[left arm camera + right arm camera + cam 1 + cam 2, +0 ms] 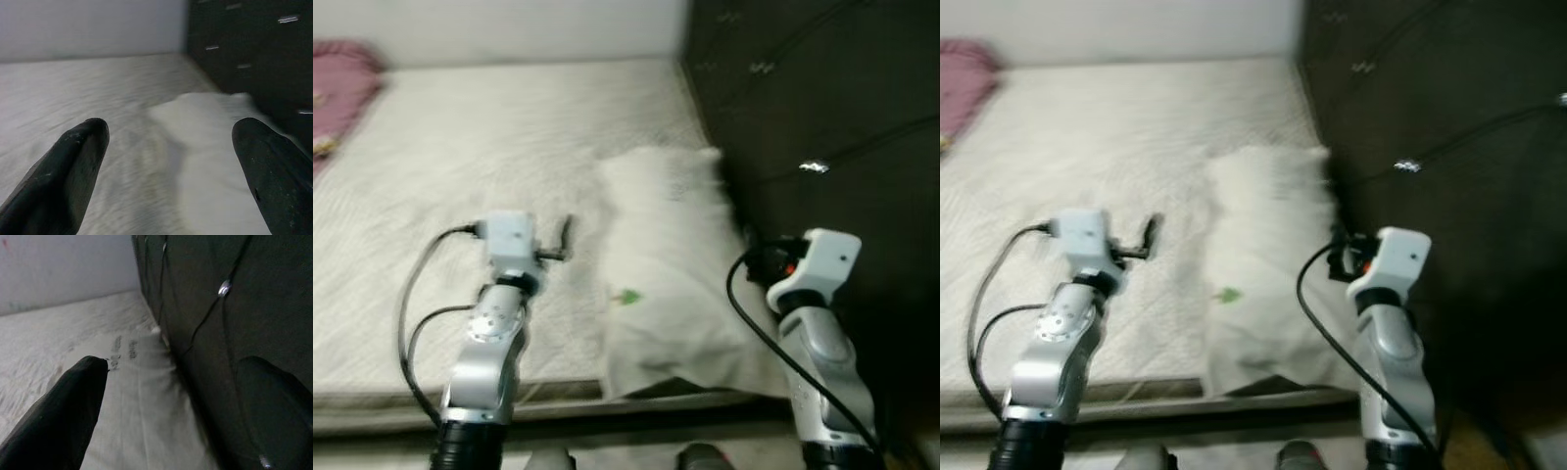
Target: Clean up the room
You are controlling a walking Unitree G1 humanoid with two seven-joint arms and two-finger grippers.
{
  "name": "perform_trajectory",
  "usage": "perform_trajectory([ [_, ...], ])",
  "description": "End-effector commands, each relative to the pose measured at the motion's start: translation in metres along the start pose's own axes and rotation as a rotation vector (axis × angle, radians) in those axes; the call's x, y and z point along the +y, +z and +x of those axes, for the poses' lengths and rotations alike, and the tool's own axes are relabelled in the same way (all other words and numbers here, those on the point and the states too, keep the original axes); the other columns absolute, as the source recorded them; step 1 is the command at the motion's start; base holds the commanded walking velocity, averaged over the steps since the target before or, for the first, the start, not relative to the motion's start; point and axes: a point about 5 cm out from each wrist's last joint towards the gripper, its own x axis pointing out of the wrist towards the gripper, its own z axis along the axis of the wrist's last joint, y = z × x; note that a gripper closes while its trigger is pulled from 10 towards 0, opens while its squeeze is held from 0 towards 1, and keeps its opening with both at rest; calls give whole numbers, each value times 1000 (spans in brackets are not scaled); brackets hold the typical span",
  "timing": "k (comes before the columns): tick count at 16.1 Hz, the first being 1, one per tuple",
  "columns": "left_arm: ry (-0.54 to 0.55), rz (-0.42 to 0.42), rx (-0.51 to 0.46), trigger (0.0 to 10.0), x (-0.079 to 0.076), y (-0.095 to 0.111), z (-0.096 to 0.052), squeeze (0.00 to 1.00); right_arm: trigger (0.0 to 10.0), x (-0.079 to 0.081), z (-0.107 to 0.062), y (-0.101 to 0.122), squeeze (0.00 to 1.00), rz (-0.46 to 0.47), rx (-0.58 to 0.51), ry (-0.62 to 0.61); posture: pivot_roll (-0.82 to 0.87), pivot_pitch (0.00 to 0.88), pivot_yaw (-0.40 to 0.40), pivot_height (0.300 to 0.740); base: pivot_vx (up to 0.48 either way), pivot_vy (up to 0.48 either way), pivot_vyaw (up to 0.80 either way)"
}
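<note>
The left pincer is hovering over the bed with its fingers spread wide and nothing between them. Ahead of it and toward its right finger, a white pillow is lying on the pale mattress, its far side resting against the dark tufted headboard. The right pincer is also standing open and empty, poised over the pillow's near end, with one finger above the pillow and the other against the headboard. Far off beyond the left pincer, a pink blanket is sitting at the bed's corner.
</note>
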Motion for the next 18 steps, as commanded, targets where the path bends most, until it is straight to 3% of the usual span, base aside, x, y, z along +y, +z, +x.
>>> perform_trajectory([
  [1, 27, 23, 28, 10000, 11, -6, -6, 0, 10000, 12, 3, 2, 0, -2, -4, 39, -25, 0, 36, 740, 0, 480, 0],
  [3, 70, 13, 49, 10000, 21, -10, -12, 0, 10000, 1, 4, 1, 0, -10, 10, -18, -16, 0, 31, 740, 0, 480, 0],
  [9, 65, -23, 53, 10000, 18, -9, -17, 0, 10000, 3, 2, 0, 0, -17, 23, -4, -11, 0, 19, 740, 0, 480, 0],
  [18, 108, 25, 25, 10000, 27, -5, -19, 0, 10000, 0, 0, 0, 0, 13, 43, 5, -17, 0, 15, 740, 0, 478, -193],
])
